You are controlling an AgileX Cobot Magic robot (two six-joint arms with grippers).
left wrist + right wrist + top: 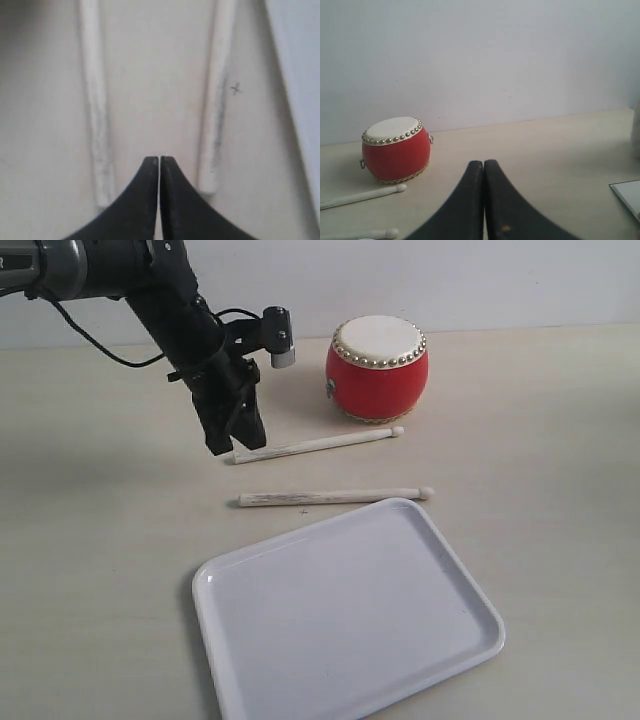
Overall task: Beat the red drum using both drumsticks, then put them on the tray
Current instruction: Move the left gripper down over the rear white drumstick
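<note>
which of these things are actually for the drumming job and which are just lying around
For the job: red drum, drumstick by the drum, drumstick by the tray, tray.
Just there: table, wall, grey shape cropped at the right wrist view's edge, unidentifiable.

Counting one red drum. Counting two drumsticks: drum-side drumstick, tray-side drumstick. Counting one tray. Counting one tabletop carrying all four. Counting two tools across the views: left tool showing in the exterior and left wrist views, right tool showing only in the right wrist view. Counting one arm in the exterior view, one black cable hanging off it. Skipping the gold studs round the drumhead, too small for counting.
</note>
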